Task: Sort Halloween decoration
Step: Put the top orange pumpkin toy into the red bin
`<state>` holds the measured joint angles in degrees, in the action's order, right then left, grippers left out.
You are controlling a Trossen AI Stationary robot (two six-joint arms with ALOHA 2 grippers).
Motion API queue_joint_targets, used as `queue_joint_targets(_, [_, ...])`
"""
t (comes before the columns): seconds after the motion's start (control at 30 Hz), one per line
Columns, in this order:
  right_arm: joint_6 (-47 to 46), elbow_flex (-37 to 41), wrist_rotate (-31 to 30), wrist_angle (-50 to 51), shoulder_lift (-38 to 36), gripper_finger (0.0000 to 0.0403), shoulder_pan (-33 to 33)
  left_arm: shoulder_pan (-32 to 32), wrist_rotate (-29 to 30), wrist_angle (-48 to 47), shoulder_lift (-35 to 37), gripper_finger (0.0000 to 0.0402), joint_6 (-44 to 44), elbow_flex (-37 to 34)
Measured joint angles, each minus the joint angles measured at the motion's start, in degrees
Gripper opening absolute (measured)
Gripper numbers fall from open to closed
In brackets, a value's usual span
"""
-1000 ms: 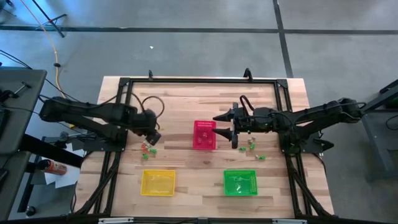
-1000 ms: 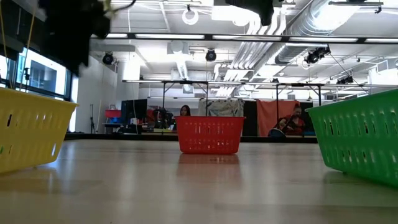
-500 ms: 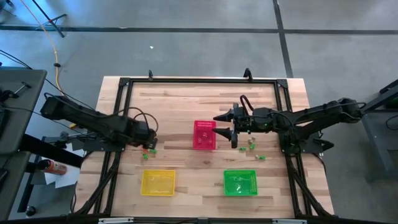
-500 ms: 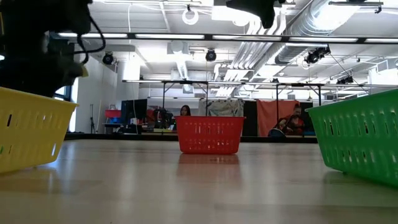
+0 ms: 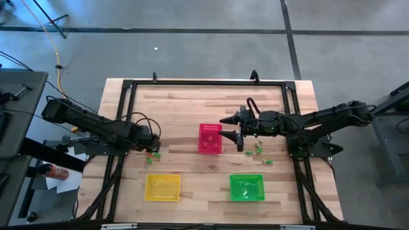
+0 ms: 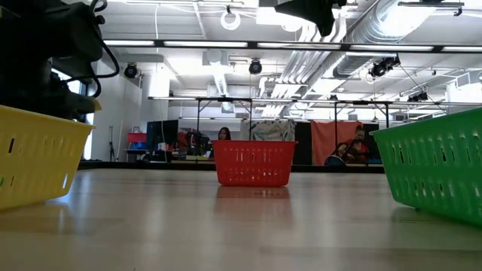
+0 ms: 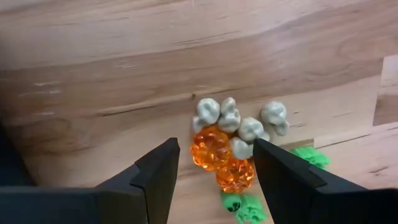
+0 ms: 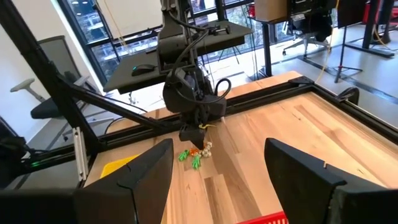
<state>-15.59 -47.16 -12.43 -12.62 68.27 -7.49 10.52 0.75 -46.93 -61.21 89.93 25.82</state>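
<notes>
Dropped lower and drawn in over the left-hand heap of trinkets since a second ago, left gripper [image 7: 216, 177] now poised low with jaws about half open and nothing between them yet, straddling two orange-red pieces [image 7: 211, 148] that sit touching a cluster of pale whitish ones [image 7: 239, 124], green bits [image 7: 244, 207] lying just beside. Set that way, most likely, so a single close can pinch one orange piece out of the clump; risk of catching a whitish neighbour as well, given how tightly packed. Right gripper [image 5: 239, 135] unchanged over the same second, hanging above the table between the pink-red basket [image 5: 209, 138] and a second scatter of trinkets [image 5: 261, 150], jaws partly open and empty, apparently waiting its turn. Yellow basket [image 5: 162, 187] and green basket [image 5: 246, 187] parked along the near edge, well apart from both heaps, presumably one colour each. Sorting barely begun, judging by how much decoration lies loose on the wood [image 5: 192, 102].
</notes>
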Motion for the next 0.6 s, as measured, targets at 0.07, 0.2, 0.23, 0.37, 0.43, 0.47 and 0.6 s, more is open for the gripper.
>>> queue_joint_targets(0.07, [0.0,0.0,-0.6,0.0,0.0,0.0248,0.0,0.0,0.3,0.3,0.0,0.0197,0.5,-0.5])
queue_joint_targets(0.2, [-1.1,0.0,-1.1,0.2,0.0,0.0248,0.0,0.0,0.1,0.9,0.1,0.0197,1.5,-1.5])
queue_joint_targets(0.23, [-1.1,0.0,-1.1,0.2,0.0,0.0248,0.0,0.0,-0.1,0.8,0.1,0.0197,1.6,-1.9])
queue_joint_targets(0.37, [-2.4,0.0,-1.1,1.2,0.0,0.0248,0.0,0.0,-1.3,0.6,0.1,0.0197,2.0,-2.3])
queue_joint_targets(0.43, [-3.2,0.0,-1.1,1.7,0.0,0.0248,0.0,0.0,-2.3,0.6,0.1,0.0197,1.9,-2.3])
queue_joint_targets(0.47, [-3.6,0.0,-1.1,2.0,0.0,0.0248,0.0,0.0,-2.9,0.6,0.2,0.0197,1.9,-2.3])
queue_joint_targets(0.6, [-3.7,0.0,-1.1,3.4,0.0,0.0248,0.0,0.0,-3.0,0.5,0.1,0.0197,1.3,-2.3])
